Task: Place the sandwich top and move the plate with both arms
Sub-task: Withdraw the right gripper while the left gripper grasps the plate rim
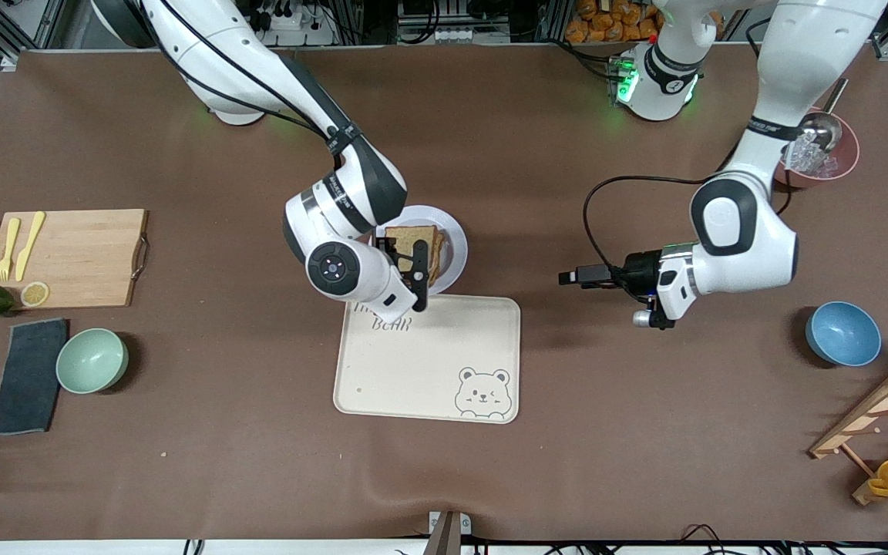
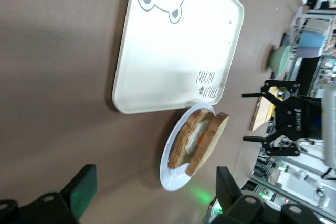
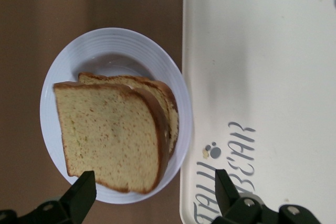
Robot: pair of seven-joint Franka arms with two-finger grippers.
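Sandwich top [image 3: 107, 132] lies on plate [image 3: 105, 45] under spread right tool [image 1: 407, 270]

Two white arms [image 1: 745, 223] with black joints, black cables, green-lit bases and black grippers [image 1: 412, 271].

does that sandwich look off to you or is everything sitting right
The top slice sits askew on the egg slice below, leaving its edge uncovered on the plate. The right gripper hangs open above it.
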